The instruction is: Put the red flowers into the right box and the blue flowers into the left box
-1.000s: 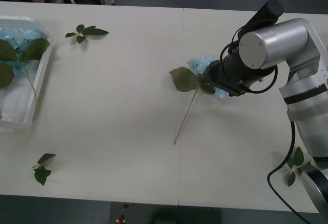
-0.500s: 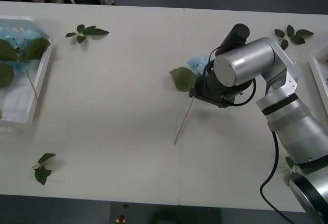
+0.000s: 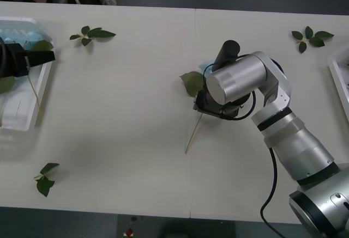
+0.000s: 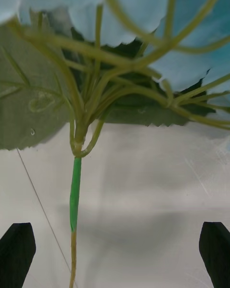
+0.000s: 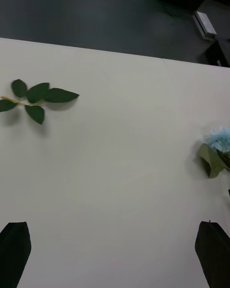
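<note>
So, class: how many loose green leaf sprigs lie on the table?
3: one at the far left near the basket, one at the far right, one at the near left corner. The arm may hide more.

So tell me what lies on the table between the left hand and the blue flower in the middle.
Bare tabletop in the front view; the left hand is over the left box, the blue flower under the right hand.

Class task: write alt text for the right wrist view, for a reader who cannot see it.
A blue flower lies close ahead on a white table, its thin stem running toward the camera between the right pincer's open black fingertips. A green leaf spreads beside the stem.
</note>
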Tool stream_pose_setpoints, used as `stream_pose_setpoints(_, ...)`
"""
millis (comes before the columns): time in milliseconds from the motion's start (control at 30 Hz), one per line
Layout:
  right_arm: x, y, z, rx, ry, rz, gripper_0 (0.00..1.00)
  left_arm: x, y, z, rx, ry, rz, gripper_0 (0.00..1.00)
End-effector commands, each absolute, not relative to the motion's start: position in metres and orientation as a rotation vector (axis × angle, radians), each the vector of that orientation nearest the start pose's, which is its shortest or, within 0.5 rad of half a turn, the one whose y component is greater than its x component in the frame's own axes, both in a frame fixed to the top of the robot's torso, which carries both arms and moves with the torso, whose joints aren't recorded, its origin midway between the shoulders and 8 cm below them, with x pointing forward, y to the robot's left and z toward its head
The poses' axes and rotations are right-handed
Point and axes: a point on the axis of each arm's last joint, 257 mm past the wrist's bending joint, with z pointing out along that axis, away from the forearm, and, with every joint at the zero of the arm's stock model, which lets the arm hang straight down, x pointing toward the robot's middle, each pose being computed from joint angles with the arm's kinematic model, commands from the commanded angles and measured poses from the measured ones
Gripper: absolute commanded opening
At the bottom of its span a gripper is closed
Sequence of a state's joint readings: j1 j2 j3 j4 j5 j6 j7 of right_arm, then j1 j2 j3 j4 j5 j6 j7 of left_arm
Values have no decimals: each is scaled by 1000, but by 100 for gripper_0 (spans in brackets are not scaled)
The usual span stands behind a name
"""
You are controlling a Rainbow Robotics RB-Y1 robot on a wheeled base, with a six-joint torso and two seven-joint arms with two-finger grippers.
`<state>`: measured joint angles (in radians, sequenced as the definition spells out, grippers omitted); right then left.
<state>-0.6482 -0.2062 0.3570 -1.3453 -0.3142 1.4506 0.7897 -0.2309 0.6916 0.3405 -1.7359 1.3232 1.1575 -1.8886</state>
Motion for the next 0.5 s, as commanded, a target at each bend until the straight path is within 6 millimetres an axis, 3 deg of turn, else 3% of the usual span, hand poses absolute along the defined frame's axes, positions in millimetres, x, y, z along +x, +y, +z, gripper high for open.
stream_pose_setpoints(33, 517, -93, -313, 352, 2708, 191, 100, 496, 244, -107, 438, 1929, -496, 100)
stream_pose_setpoints(67, 517, -93, -313, 350, 2706, 187, 100, 494, 235, -107, 448, 1913, -498, 100)
stream_pose_setpoints(100, 517, -93, -314, 346, 2705, 181, 88, 489, 218, -109, 468, 1885, -499, 100)
stream_pose_setpoints(133, 516, -93, -314, 346, 2706, 177, 64, 483, 204, -110, 487, 1862, -502, 100)
stream_pose_setpoints(167, 516, -93, -315, 345, 2706, 176, 51, 480, 196, -111, 496, 1851, -509, 100)
stream_pose_setpoints(200, 516, -92, -315, 346, 2707, 178, 25, 474, 181, -111, 515, 1823, -522, 100)
stream_pose_setpoints(233, 515, -91, -315, 349, 2707, 181, 10, 467, 167, -111, 547, 1805, -530, 100)
stream_pose_setpoints(300, 515, -92, -316, 355, 2710, 178, 0, 454, 147, -110, 610, 1779, -535, 100)
stream_pose_setpoints(400, 517, -91, -319, 360, 2704, 191, 0, 432, 123, -101, 722, 1738, -539, 100)
stream_pose_setpoints(500, 522, -92, -321, 364, 2691, 197, 0, 412, 111, -91, 800, 1721, -567, 100)
